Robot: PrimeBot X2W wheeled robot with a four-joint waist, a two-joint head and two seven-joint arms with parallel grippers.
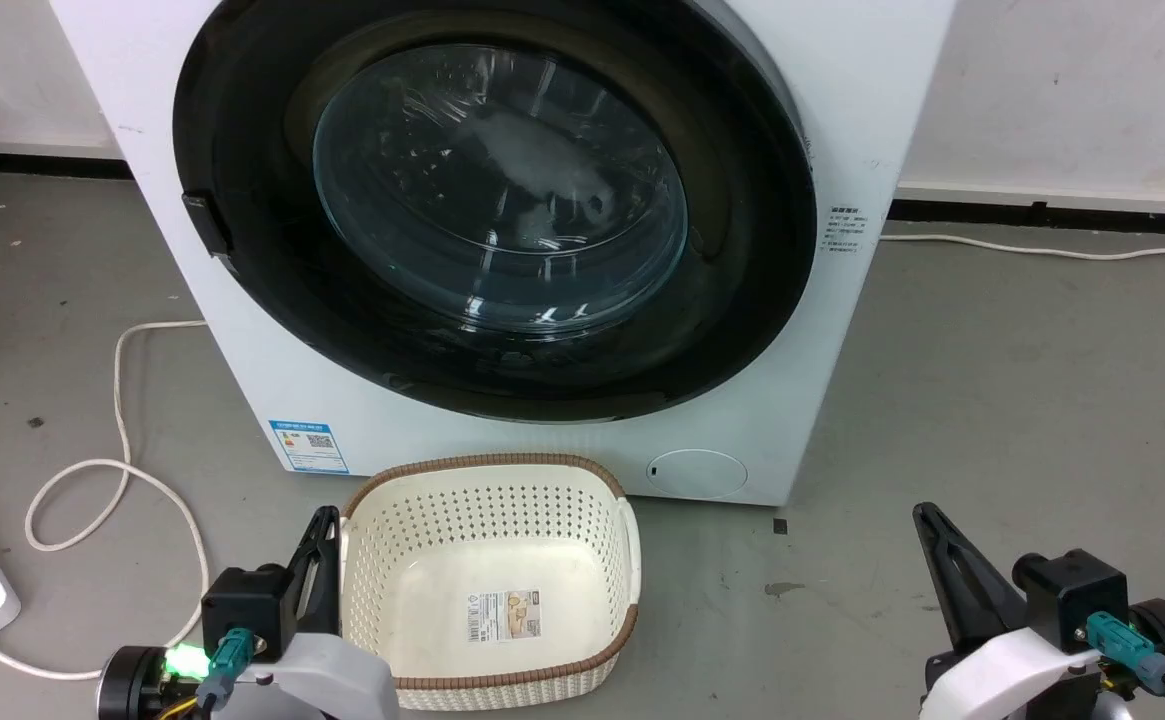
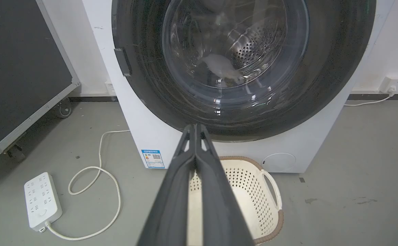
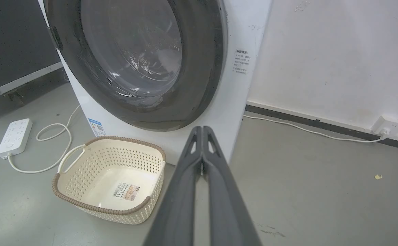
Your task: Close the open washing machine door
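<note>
washing machine door is at the front of the washing machine. black rim all round, glass bowl facing out, steel drum dim behind it. whether the door is shut and the catch has clicked cannot be told. small dark block on the rim's left edge, probably the handle or catch side. left gripper sits low and well clear of the door, jaws closed on nothing, fingers pressed together; in head view its tip is just beside the left rim of the cream basket. right gripper likewise low on the right, jaws closed, empty, well apart from the machine. closed fingers make sense: a push job wants a stiff blunt tip, not a grasp. basket stands on the floor just before the machine, lower than the door, so likely no obstruction. power strip and white cable lie off left. whether the door has still to be pushed is left open.
</note>
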